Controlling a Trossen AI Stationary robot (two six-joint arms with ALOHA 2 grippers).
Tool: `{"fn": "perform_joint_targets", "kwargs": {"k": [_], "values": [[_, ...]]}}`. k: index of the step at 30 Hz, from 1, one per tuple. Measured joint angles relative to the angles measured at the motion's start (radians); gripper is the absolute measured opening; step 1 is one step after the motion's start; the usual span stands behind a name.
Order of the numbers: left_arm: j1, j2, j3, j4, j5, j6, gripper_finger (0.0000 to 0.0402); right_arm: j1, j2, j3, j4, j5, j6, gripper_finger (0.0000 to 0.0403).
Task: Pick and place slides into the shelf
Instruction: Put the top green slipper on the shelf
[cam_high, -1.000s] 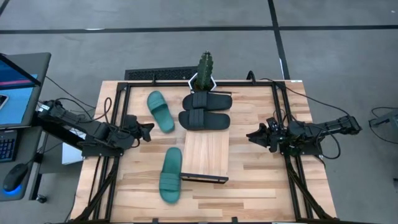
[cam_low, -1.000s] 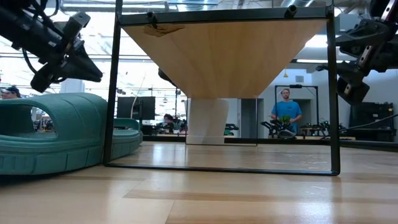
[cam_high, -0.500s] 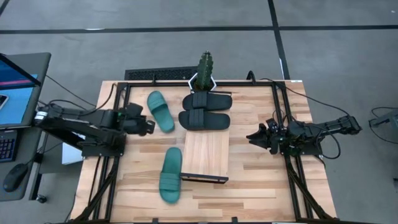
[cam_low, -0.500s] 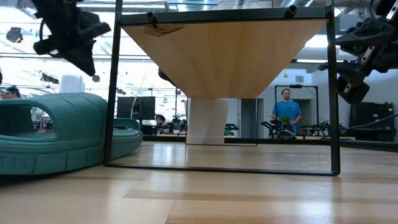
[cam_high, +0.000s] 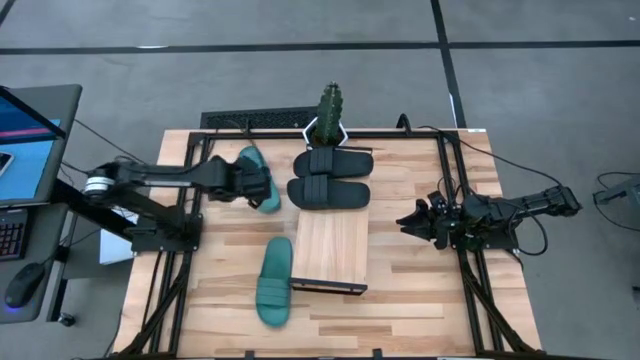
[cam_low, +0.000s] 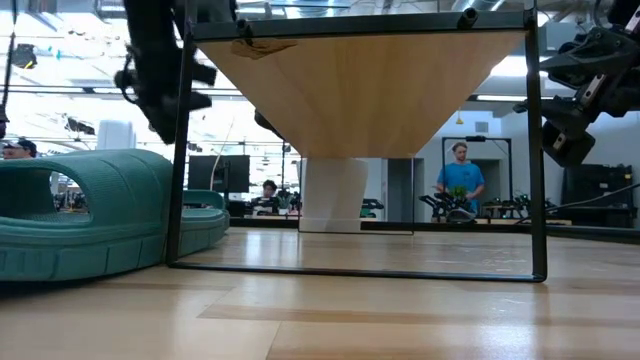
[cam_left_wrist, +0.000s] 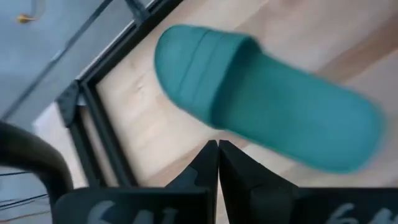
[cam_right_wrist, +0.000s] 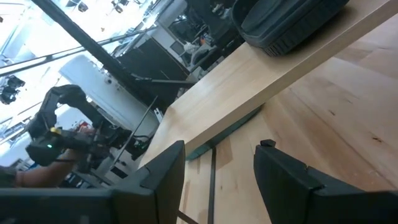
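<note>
My left gripper (cam_left_wrist: 217, 149) hangs pinched shut, empty, over the teal slide (cam_high: 258, 178) further back — unopened, it shoves rather than grasps — right gripper (cam_high: 412, 220) waits agape.

butcher-block wooden tabletop (cam_high: 420, 290) with black metal frame (cam_high: 452, 180) carries: light-wood plank shelf (cam_high: 332, 250) at centre, two black rubber slides (cam_high: 330, 178) at its far end, one teal slide (cam_high: 273, 282) beside it, another teal slide (cam_high: 262, 187) further back, potted cactus (cam_high: 329, 112) at the rear edge

The left claw (cam_high: 256, 184) hides part of a teal slide (cam_high: 262, 181).
</note>
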Motion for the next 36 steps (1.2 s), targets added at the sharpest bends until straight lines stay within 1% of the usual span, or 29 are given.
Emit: {"fn": "perform_joint_targets", "kwargs": {"k": [2, 5, 7, 9, 12, 15, 17, 21, 24, 27, 31, 36], "values": [[0.029, 0.046, 0.003, -0.024, 0.018, 0.069, 0.0002, 0.0, 0.0, 0.0, -0.001, -0.001, 0.0, 0.0178], [0.071, 0.101, 0.003, -0.025, 0.074, 0.208, 0.0002, 0.0, 0.0, 0.0, -0.001, -0.002, 0.0, 0.0178], [0.084, 0.127, 0.003, -0.026, 0.085, 0.263, 0.0002, 0.0, 0.0, 0.0, 0.0, -0.001, 0.0, 0.0178], [0.084, 0.136, 0.002, -0.006, 0.072, 0.337, 0.0002, 0.0, 0.0, 0.0, -0.001, -0.001, 0.0, 0.0178], [0.073, 0.131, 0.003, 0.073, 0.026, 0.462, 0.0002, 0.0, 0.0, 0.0, -0.001, -0.001, 0.0, 0.0178], [0.07, 0.106, 0.003, 0.15, 0.024, 0.582, 0.0002, 0.0, 0.0, 0.0, -0.001, 0.0, 0.0, 0.0178], [0.069, 0.095, 0.003, 0.178, 0.025, 0.628, 0.0002, 0.0, 0.0, 0.0, 0.0, 0.0, 0.001, 0.0178], [0.068, 0.071, 0.002, 0.184, 0.027, 0.693, 0.0002, 0.0, 0.0, 0.0, 0.0, 0.001, 0.002, 0.0178], [0.068, 0.058, 0.001, 0.187, 0.029, 0.701, 0.0003, 0.0, 0.0, 0.0, 0.0, 0.001, 0.001, 0.0178], [0.068, 0.06, 0.001, 0.189, 0.079, 0.712, 0.0012, 0.0, 0.0, 0.0, 0.0, 0.0, 0.0, 0.0178], [0.063, 0.06, 0.001, 0.192, 0.136, 0.744, 0.0036, 0.0, 0.0, 0.0, -0.001, -0.005, -0.016, 0.0178], [0.061, 0.06, 0.001, 0.19, 0.124, 0.757, 0.008, 0.0, 0.0, 0.0, -0.006, -0.03, -0.022, 0.0178]]}}
